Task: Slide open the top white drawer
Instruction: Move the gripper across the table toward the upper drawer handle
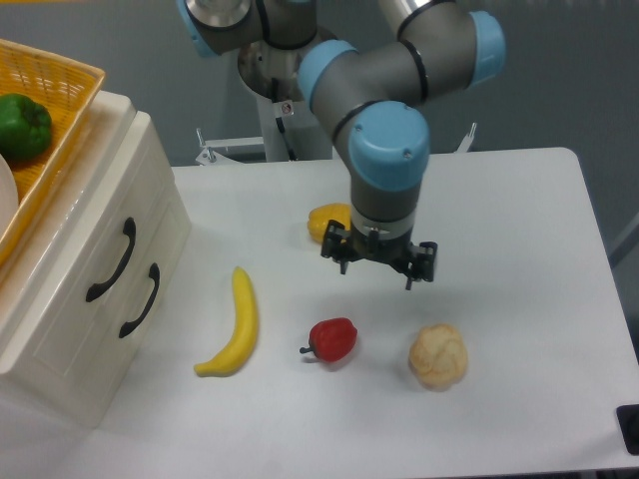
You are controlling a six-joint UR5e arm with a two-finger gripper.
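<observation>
Camera view gives me the claw point(378, 263) hanging over the middle of the table point(519, 220), its two black fingers spread apart with nothing between them, so I read it as open and empty. The arm point(384, 150) rises from it toward 12 o'clock, grey with blue joint caps. Right behind the claw, at about 11 o'clock from it, a yellow pepper point(327, 220) is partly hidden by the wrist. At 7 o'clock from the claw lies a red pepper point(333, 340), and at 5 o'clock a pale bun point(438, 356); both are near it but not touched. Farther out at 8 o'clock lies a banana point(234, 324), lengthwise on the white surface. Well apart, at 9 o'clock, stands the cream cabinet point(75, 374); its top drawer point(85, 235) sits flush with the front, shut, its black handle point(112, 261) curved, with the lower handle point(141, 300) just beside it. On the cabinet, at the picture's 10 o'clock, a yellow basket point(62, 110) holds a green pepper point(22, 126).
</observation>
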